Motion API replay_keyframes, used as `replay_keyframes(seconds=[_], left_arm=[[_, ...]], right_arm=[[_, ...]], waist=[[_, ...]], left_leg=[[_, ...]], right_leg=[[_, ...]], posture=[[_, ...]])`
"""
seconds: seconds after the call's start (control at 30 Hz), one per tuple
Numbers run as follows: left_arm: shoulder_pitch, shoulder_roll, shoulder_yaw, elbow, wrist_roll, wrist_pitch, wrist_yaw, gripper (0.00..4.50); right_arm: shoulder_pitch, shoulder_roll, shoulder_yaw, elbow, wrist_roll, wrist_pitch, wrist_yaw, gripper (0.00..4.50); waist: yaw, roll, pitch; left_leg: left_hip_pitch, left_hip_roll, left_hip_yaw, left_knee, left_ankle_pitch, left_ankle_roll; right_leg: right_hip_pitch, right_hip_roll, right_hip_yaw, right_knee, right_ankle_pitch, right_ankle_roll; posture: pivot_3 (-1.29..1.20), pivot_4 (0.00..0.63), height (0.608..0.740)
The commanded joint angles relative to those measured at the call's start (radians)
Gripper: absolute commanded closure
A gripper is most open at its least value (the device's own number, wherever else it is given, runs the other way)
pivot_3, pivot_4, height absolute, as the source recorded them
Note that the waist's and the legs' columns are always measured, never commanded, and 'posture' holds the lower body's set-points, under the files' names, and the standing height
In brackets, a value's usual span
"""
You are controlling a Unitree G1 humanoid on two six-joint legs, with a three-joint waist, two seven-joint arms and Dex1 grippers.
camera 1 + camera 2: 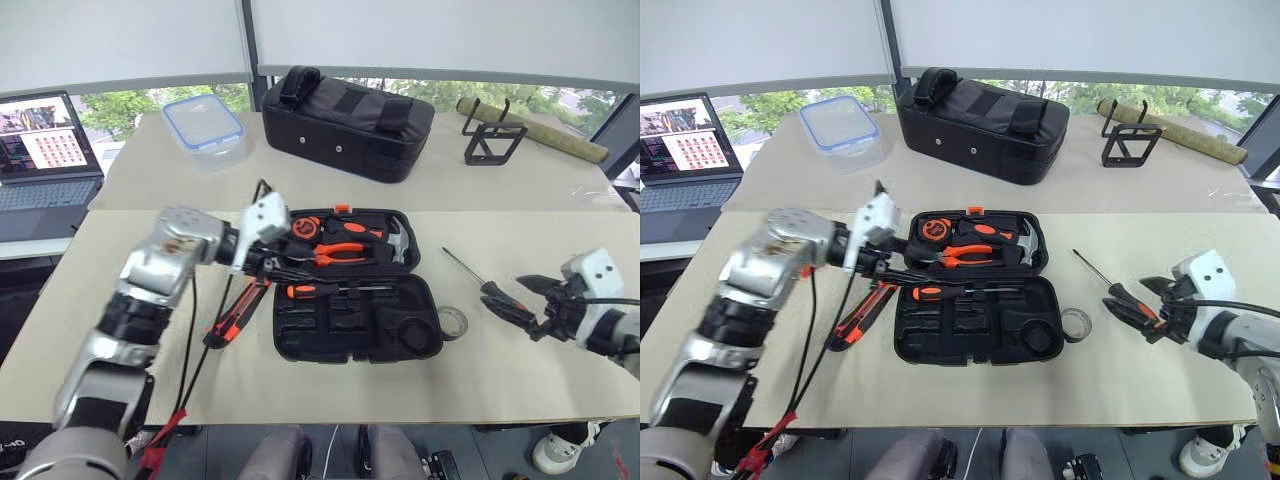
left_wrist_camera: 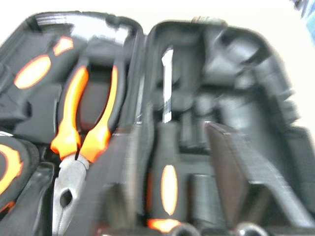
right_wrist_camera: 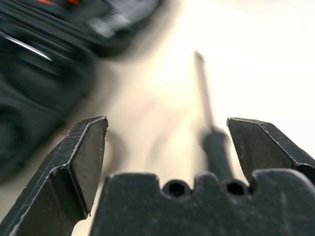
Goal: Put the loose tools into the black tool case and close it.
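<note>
Showing pliers (image 2: 81, 132) close-up; head view adds utility knife (image 1: 236, 312).

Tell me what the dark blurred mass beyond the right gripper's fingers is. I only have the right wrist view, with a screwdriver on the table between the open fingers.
Observer: That is the black tool case, lying open and flat on the table.
Operator: Is anything already in it?
Observer: Yes. A black-and-orange screwdriver lies across the near half, just by the hinge.
Operator: Any other loose tool besides the one in front of me?
Observer: An orange-black utility knife lies on the table on the other side of the case, toward the robot's left.
</note>
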Motion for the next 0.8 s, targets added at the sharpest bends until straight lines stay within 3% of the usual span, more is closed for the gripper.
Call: replay_keyframes(seconds=[0.03, 0.1, 0.23, 0.33, 0.6, 0.8], left_arm=[[0.029, 0.051, 0.071, -0.146, -0.123, 0.110, -0.011, 0.59], [0.048, 0.079, 0.092, -0.192, -0.158, 0.142, -0.003, 0.03], [0.073, 0.113, 0.117, -0.243, -0.203, 0.176, 0.025, 0.03], [0.083, 0.137, 0.115, -0.253, -0.202, 0.168, 0.048, 0.00], [0.178, 0.270, 0.101, -0.246, -0.144, 0.049, 0.017, 0.00], [0.243, 0.328, 0.109, -0.244, -0.137, -0.005, -0.002, 0.00]], right_arm=[[-0.022, -0.012, 0.012, 0.094, -0.038, -0.057, 0.031, 0.00], [-0.028, -0.014, 0.043, 0.149, -0.065, -0.085, 0.055, 0.00], [-0.080, -0.002, 0.090, 0.266, -0.104, -0.132, 0.074, 0.00], [-0.124, 0.001, 0.109, 0.338, -0.121, -0.154, 0.080, 0.68], [-0.197, -0.059, 0.048, 0.337, -0.057, -0.145, 0.179, 3.39], [-0.259, -0.102, 0.090, 0.029, 0.122, -0.044, 0.345, 3.47]], waist=[[0.001, 0.000, 0.000], [0.001, 0.000, 0.000], [-0.003, 0.001, 0.000], [-0.003, 0.001, 0.000], [-0.005, 0.004, 0.001], [-0.007, 0.005, 0.002]], left_leg=[[0.000, 0.000, 0.001, 0.000, 0.000, 0.000], [0.001, 0.000, 0.000, 0.000, 0.000, 0.000], [0.002, 0.001, 0.001, 0.000, 0.000, 0.000], [0.003, 0.001, 0.003, 0.000, 0.000, 0.000], [0.003, 0.003, 0.005, -0.003, 0.000, -0.001], [0.003, 0.004, 0.008, -0.005, 0.000, -0.001]], right_leg=[[0.000, 0.001, 0.001, 0.000, 0.000, 0.000], [0.001, 0.002, 0.001, 0.000, 0.000, 0.000], [0.001, 0.003, 0.002, -0.001, 0.000, 0.000], [0.002, 0.002, 0.004, -0.001, 0.000, 0.000], [0.000, 0.006, 0.008, -0.001, 0.001, -0.001], [-0.003, 0.007, 0.012, -0.001, 0.001, -0.002]], posture=[[0.00, 0.150, 0.715], [0.00, 0.150, 0.715], [0.00, 0.150, 0.715], [0.00, 0.150, 0.715], [0.00, 0.150, 0.715], [0.00, 0.150, 0.715]])
